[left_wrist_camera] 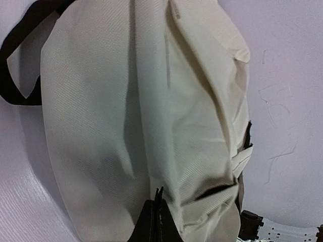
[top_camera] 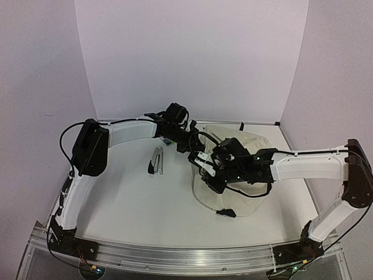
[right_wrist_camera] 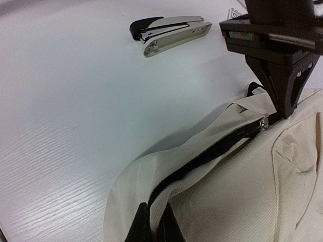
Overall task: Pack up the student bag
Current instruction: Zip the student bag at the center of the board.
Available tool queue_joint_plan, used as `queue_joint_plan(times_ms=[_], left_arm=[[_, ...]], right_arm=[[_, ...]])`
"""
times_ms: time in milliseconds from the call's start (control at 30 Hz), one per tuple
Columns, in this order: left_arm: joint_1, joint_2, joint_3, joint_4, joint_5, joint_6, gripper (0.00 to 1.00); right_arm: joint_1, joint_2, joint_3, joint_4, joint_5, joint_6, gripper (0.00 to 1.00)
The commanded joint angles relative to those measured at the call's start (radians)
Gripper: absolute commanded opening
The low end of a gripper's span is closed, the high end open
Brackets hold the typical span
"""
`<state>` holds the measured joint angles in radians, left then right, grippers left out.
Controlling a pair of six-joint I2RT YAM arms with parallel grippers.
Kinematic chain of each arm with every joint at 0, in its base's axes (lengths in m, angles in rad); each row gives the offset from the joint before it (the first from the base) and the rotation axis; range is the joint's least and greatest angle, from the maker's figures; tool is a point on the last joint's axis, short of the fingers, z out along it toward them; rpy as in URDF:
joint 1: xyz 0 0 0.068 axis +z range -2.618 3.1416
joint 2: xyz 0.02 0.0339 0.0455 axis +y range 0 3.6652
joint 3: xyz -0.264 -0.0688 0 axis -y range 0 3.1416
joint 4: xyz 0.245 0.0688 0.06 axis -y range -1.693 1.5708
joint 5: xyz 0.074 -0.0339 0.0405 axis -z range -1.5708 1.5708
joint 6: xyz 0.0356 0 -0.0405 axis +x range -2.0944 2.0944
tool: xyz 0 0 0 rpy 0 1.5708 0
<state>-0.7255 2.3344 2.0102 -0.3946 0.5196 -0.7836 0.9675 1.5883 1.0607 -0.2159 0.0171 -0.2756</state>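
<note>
The cream student bag (top_camera: pixel 242 175) lies flat at the table's centre right and fills the left wrist view (left_wrist_camera: pixel 101 126). My left gripper (top_camera: pixel 195 153) is at its far left corner, shut on the black zipper pull (right_wrist_camera: pixel 263 123). Its closed tips (left_wrist_camera: pixel 159 201) pinch a thin black tab against the fabric. My right gripper (top_camera: pixel 205 175) is just nearer along the bag's left edge. It (right_wrist_camera: pixel 157 209) is shut on the cream fabric lip beside the black zipper (right_wrist_camera: pixel 212 154), which runs up to the left gripper (right_wrist_camera: pixel 285 108). The zipper gapes slightly; the inside is hidden.
A silver and black stapler (top_camera: pixel 157 159) lies on the white table left of the bag, also in the right wrist view (right_wrist_camera: pixel 171 31). A black strap (left_wrist_camera: pixel 20 60) loops from the bag's far end. A black buckle (top_camera: pixel 226 212) lies at its near edge.
</note>
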Motion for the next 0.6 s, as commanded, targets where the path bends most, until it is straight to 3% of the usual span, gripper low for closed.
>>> queue_joint_plan(times_ms=[0, 200, 267, 300, 433, 567], left_arm=[[0.039, 0.056, 0.134, 0.049, -0.059, -0.03, 0.0], [0.055, 0.041, 0.132, 0.045, -0.066, -0.034, 0.01], [0.055, 0.009, 0.122, 0.012, -0.093, -0.015, 0.1], [0.055, -0.018, 0.116, -0.008, -0.116, 0.002, 0.17], [0.064, -0.159, -0.006, -0.097, -0.303, 0.031, 0.61], [0.09, -0.318, -0.247, -0.058, -0.398, -0.002, 0.83]], right_arm=[[0.081, -0.08, -0.045, -0.003, -0.098, 0.0, 0.0], [0.079, -0.017, 0.062, 0.017, -0.11, 0.052, 0.0], [0.063, 0.035, 0.149, 0.026, -0.124, 0.073, 0.04], [0.042, 0.067, 0.188, 0.027, -0.138, 0.087, 0.1], [-0.058, 0.123, 0.333, 0.01, -0.231, 0.15, 0.58], [-0.193, 0.105, 0.387, -0.032, -0.33, 0.166, 0.86]])
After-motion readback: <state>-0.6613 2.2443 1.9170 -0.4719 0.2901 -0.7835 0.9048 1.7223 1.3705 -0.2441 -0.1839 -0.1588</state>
